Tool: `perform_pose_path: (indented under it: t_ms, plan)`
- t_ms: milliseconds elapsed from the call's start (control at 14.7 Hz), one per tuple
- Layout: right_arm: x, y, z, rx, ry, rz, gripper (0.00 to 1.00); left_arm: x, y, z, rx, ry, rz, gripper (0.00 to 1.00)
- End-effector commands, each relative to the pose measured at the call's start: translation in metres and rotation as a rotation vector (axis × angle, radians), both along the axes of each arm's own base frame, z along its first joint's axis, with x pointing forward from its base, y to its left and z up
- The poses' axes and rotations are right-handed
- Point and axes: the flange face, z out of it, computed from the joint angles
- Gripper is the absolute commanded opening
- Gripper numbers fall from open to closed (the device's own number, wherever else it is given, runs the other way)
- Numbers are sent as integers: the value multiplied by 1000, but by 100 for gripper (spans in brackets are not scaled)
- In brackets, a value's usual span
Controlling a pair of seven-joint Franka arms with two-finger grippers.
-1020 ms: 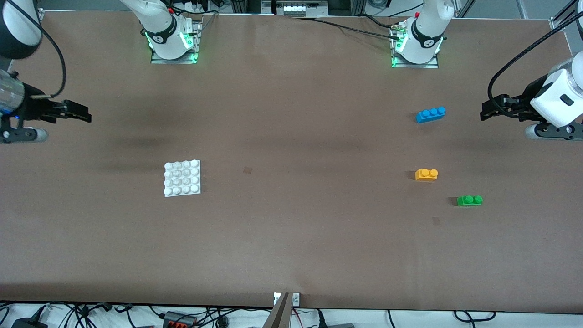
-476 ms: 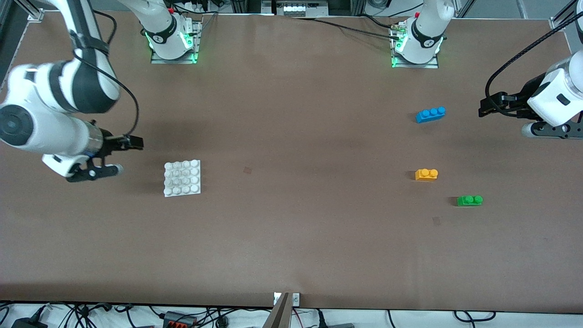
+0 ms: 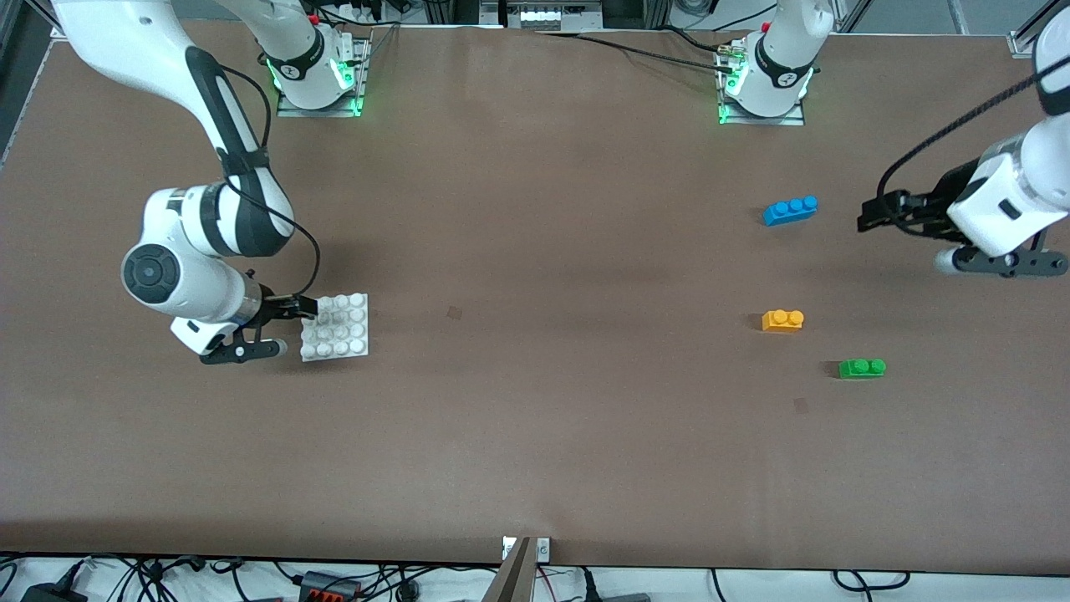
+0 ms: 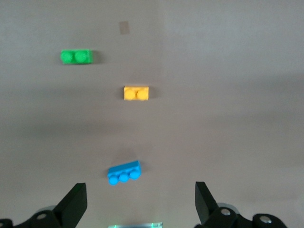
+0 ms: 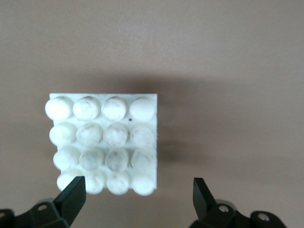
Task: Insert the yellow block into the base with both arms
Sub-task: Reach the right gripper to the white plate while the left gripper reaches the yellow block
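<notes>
Covering the table is plain brown matting, no readable writing. Right gripper spread empty over the base; left gripper gapes empty near the blue brick, yellow block untouched.

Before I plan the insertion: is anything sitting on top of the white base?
No brick sits on the base; its studs are bare. The right pincer, open, hovers over one edge. The yellow block lies apart on the table.

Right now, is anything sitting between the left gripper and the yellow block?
Nothing visible blocks it. The left gripper, open, is in the air near the blue brick, which lies farther from the front camera than the yellow block. The green brick lies nearer, off to one side.
</notes>
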Motion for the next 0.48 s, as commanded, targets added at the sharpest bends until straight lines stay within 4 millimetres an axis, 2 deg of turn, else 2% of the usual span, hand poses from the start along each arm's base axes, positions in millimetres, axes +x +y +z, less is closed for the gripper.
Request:
perform_pose_path:
  t_ms: [0,68,204,272,340,408]
  plan:
    - [-2,3,-24,16,-18,-42,100,15,-4,-51,-25,-21,0,100]
    - [-2,12,-29,20,-26,-29,100,13,-10,-85,-21,-48,-2,100]
    - [-6,23,-39,20,-37,-11,100,3,-36,-142,-15,-113,-35,100]
    - [-5,24,-40,21,-47,-10,100,-3,-42,-163,-11,-123,-44,100]
    - [-5,25,-40,22,-50,-9,100,-5,-55,-177,-1,-119,-84,100]
    - [-6,26,-44,21,-43,-8,100,-5,-58,-193,44,-103,-155,100]
